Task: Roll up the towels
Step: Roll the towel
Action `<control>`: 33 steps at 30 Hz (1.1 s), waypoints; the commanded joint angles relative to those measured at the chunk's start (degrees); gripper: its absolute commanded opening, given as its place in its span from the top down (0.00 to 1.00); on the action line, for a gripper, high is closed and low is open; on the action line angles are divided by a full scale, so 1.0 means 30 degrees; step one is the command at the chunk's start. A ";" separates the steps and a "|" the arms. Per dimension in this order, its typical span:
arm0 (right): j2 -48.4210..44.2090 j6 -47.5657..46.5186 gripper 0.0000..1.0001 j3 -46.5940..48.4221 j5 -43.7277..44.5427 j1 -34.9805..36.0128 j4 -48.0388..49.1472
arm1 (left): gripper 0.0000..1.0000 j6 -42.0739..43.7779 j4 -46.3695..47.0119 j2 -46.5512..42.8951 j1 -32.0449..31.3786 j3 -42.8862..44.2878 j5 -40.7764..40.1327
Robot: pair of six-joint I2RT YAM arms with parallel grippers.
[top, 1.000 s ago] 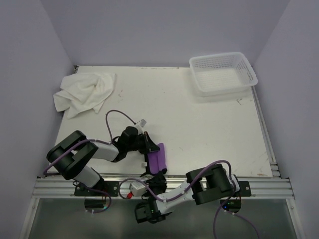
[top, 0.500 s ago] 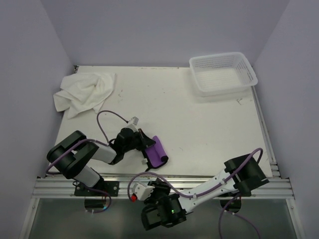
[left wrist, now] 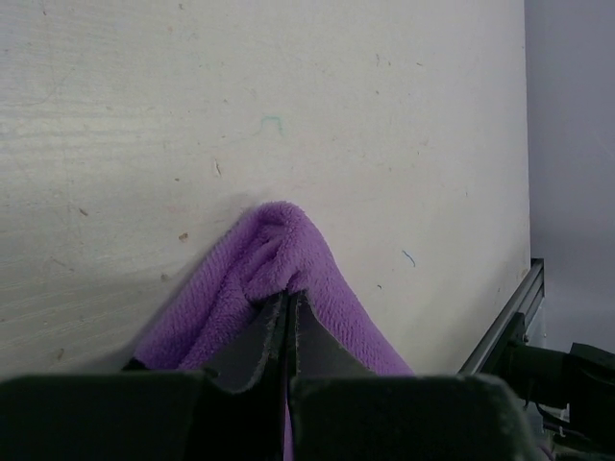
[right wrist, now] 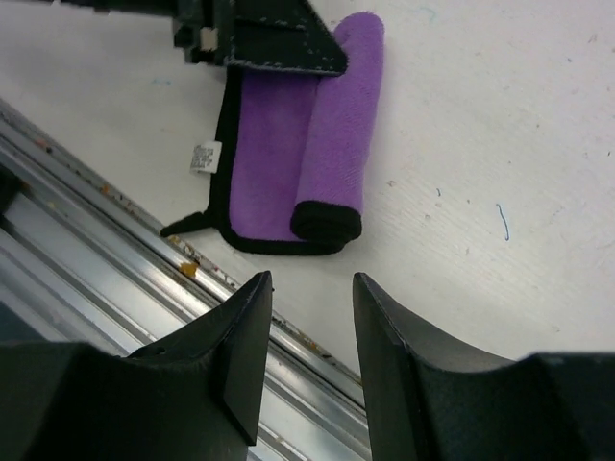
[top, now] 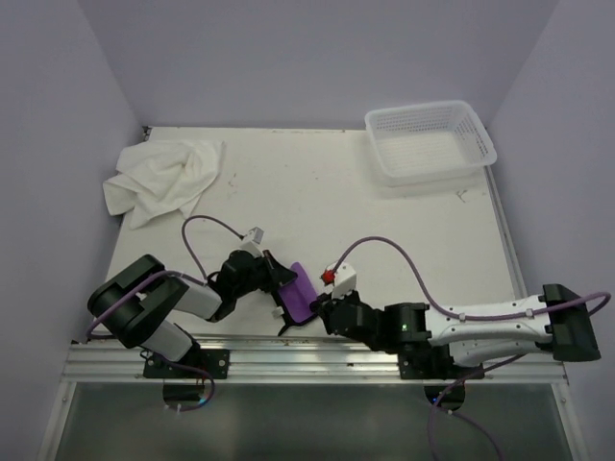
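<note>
The purple towel [top: 301,292] with dark edging lies near the table's front edge. It is partly rolled, with the roll [right wrist: 336,125] on the right and a flat part [right wrist: 264,154] on the left. My left gripper [top: 281,288] is shut at the towel's far end, and purple cloth [left wrist: 279,245] is folded over its tips [left wrist: 288,305]. My right gripper [top: 323,312] is open and empty just short of the roll's near end, its midpoint [right wrist: 312,288] above the table, behind the front edge. The large white towel [top: 161,177] lies crumpled at the back left.
A white perforated basket [top: 432,142] stands at the back right corner. The metal rail [right wrist: 115,182] runs along the table's front edge, right beside the purple towel. Purple cables loop over the table from both arms.
My right arm has swung up from below the rail onto the table, and its gripper now sits beside the purple towel. My left gripper has shifted slightly with the towel.
</note>
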 commanded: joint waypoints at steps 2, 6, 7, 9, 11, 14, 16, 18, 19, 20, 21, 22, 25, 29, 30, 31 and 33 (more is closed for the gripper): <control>-0.1281 0.2058 0.57 -0.1115 -0.4673 -0.3415 0.2548 | 1.00 0.1170 0.0263 -0.0289 0.0113 -0.0405 -0.0788; -0.0584 0.4196 0.53 -0.2197 -0.8923 -0.7275 0.4363 | 1.00 0.0995 0.1200 -0.0406 0.0142 -0.1019 -0.1022; -0.0347 0.4665 0.52 -0.2838 -0.9776 -0.7898 0.4977 | 1.00 0.1023 0.1346 -0.0493 0.0113 -0.1108 -0.1109; 0.0441 0.5810 0.52 -0.3340 -1.1530 -0.9157 0.6558 | 1.00 0.1140 0.1611 -0.0581 0.0142 -0.1255 -0.1168; 0.0913 0.6162 0.52 -0.3635 -1.1980 -0.9514 0.7382 | 1.00 0.1228 0.1640 -0.0611 0.0113 -0.1285 -0.1168; 0.1734 0.6690 0.50 -0.3898 -1.3092 -1.0071 0.8553 | 1.00 0.1346 0.1699 -0.0640 0.0113 -0.1372 -0.1168; 0.2056 0.7041 0.47 -0.4219 -1.3647 -1.0452 0.9257 | 1.00 0.1434 0.1758 -0.0553 0.0142 -0.1402 -0.1081; 0.2408 0.7540 0.45 -0.4368 -1.3827 -1.0657 1.0049 | 1.00 0.1434 0.1875 -0.0494 0.0084 -0.1431 -0.1081; 0.2554 0.7773 0.44 -0.4513 -1.3856 -1.0745 1.0341 | 1.00 0.1434 0.1933 -0.0436 0.0113 -0.1431 -0.1023; 0.2613 0.7920 0.43 -0.4602 -1.3856 -1.0746 1.0518 | 1.00 0.1463 0.1934 -0.0436 0.0113 -0.1460 -0.0993; 0.2643 0.8009 0.43 -0.4689 -1.3798 -1.0775 1.0636 | 1.00 0.1463 0.1963 -0.0407 0.0084 -0.1490 -0.0993; 0.2701 0.8213 0.43 -0.4835 -1.3711 -1.0833 1.0811 | 1.00 0.1463 0.1963 -0.0406 0.0113 -0.1519 -0.1022; 0.2877 0.8623 0.43 -0.4954 -1.3681 -1.0863 1.1018 | 1.00 0.1493 0.2080 -0.0494 0.0084 -0.1665 -0.0993; 0.3374 0.8800 0.43 -0.4954 -1.3914 -1.0893 1.1835 | 1.00 0.1522 0.2139 -0.0611 0.0113 -0.1753 -0.1051; 0.3753 0.8830 0.43 -0.4896 -1.4060 -1.0893 1.2012 | 1.00 0.1522 0.2139 -0.0727 0.0084 -0.1812 -0.1080; 0.4018 0.8830 0.43 -0.4808 -1.4149 -1.0893 1.2362 | 1.00 0.1522 0.2139 -0.0758 0.0084 -0.1812 -0.1081; 0.4516 0.8859 0.43 -0.4633 -1.4469 -1.0893 1.2599 | 1.00 0.1551 0.2081 -0.0845 0.0084 -0.1842 -0.1110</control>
